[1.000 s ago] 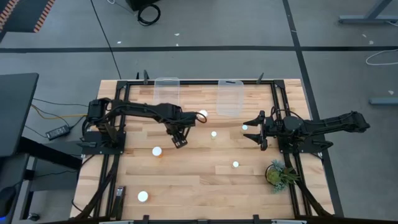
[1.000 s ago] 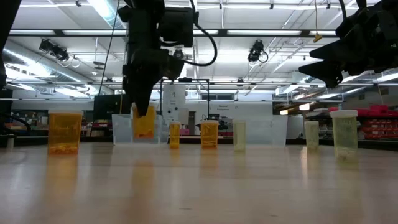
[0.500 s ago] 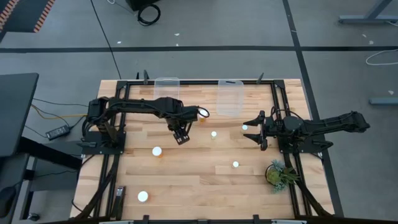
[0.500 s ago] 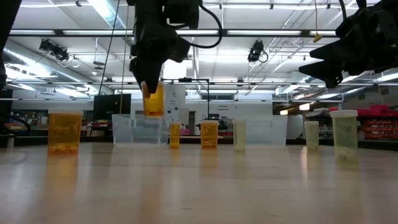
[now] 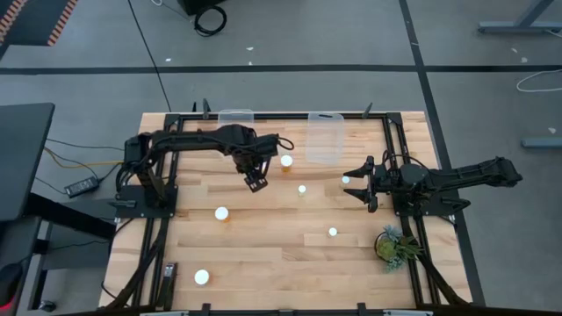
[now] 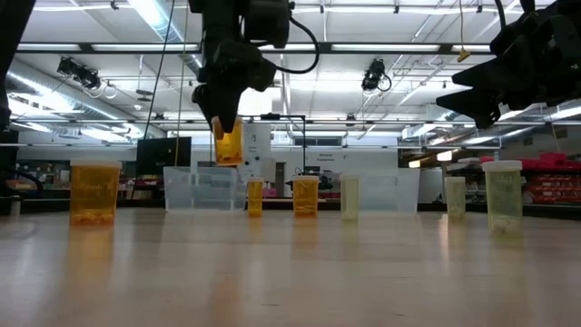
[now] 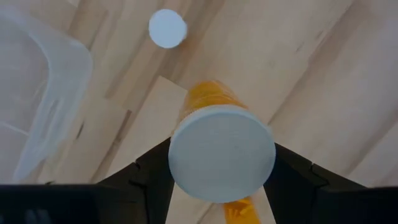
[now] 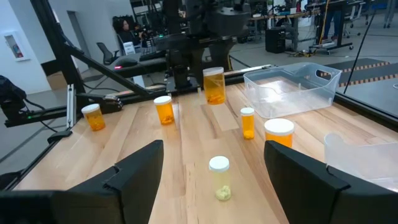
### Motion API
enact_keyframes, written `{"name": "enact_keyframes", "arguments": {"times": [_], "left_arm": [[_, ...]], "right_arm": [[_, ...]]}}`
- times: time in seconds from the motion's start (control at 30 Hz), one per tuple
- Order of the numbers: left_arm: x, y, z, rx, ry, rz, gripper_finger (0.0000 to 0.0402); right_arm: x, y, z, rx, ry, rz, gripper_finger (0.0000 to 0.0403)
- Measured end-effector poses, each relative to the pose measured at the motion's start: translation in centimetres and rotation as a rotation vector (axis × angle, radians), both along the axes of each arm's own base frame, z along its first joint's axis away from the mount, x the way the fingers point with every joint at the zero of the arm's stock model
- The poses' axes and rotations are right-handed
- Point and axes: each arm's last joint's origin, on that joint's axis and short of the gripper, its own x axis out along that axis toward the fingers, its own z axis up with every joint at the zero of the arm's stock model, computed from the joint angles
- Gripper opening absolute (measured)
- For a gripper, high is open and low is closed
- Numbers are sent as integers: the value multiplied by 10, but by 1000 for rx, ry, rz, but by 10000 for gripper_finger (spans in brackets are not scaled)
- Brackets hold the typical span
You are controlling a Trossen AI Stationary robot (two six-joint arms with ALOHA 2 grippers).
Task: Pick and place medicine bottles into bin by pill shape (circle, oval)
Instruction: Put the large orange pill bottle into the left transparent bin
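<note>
Wooden table (image 5: 281, 254) carries two clear bins (image 5: 235, 125) at far edge, handy for sorting. Left gripper (image 5: 255, 180) clamped on amber bottle (image 6: 228, 143), lifted clear of table near left bin, probably to drop in. Right gripper (image 5: 364, 183) idle, fingers spread, empty. Remaining bottles (image 5: 221, 213) stand scattered.

The pills in the held bottle (image 6: 229, 143) are too small to tell their shape. At 3 o'clock, the clear tub (image 8: 367, 155) is cut off.

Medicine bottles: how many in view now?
8 medicine bottles: one in the left gripper; seven on the table: two near the tubs, centre, beside right gripper, mid-left, front-right, front-left; more possibly hidden.
</note>
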Motion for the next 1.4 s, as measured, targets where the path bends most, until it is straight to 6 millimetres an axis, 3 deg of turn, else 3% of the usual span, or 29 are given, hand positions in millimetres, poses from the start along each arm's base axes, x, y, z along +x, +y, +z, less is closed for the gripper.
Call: {"name": "enact_keyframes", "arguments": {"times": [0.43, 1.1, 1.4], "left_arm": [[-8, 34, 0, 10, -4, 19, 210], [-12, 88, 4, 99, -164, 57, 217], [-24, 115, 4, 122, -176, 107, 214]], "right_arm": [[0, 0, 0, 0, 0, 0, 284], [0, 0, 0, 0, 0, 0, 284], [0, 0, 0, 0, 0, 0, 284]]}}
